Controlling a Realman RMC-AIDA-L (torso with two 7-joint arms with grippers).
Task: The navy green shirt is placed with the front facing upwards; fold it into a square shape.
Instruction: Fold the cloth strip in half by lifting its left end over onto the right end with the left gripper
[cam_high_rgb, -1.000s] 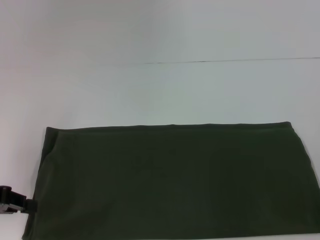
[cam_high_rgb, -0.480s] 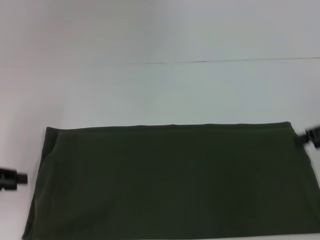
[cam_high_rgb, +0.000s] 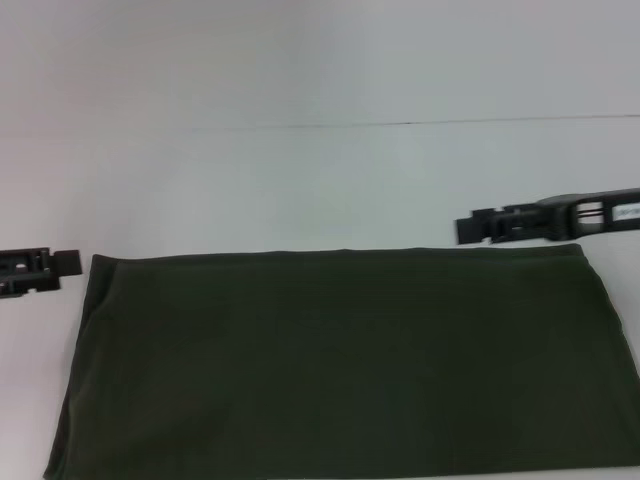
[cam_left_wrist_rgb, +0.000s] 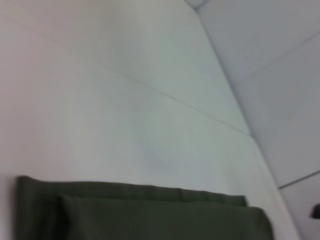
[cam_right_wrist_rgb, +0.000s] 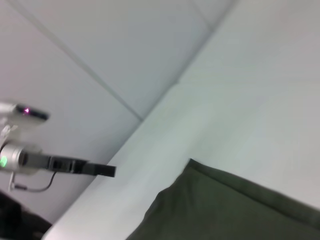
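Head view: left gripper (cam_high_rgb: 62, 262) sits just off the shirt's far-left corner, above the tabletop (cam_high_rgb: 300, 180), holding nothing; can't tell how far its fingers are parted. Right gripper (cam_high_rgb: 475, 228) reaches in along the far edge near the far-right corner, also empty, opening unreadable. A second ago the left one was low by the near-left side and the right was out of view; both have since moved up to the far edge. The navy green shirt (cam_high_rgb: 340, 360) hasn't shifted: a wide flat band across the near tabletop, plain side up, no print showing, already layered lengthwise per the left wrist view. Likely staging for the next fold; band is still wider than square, so crosswise folding remains.
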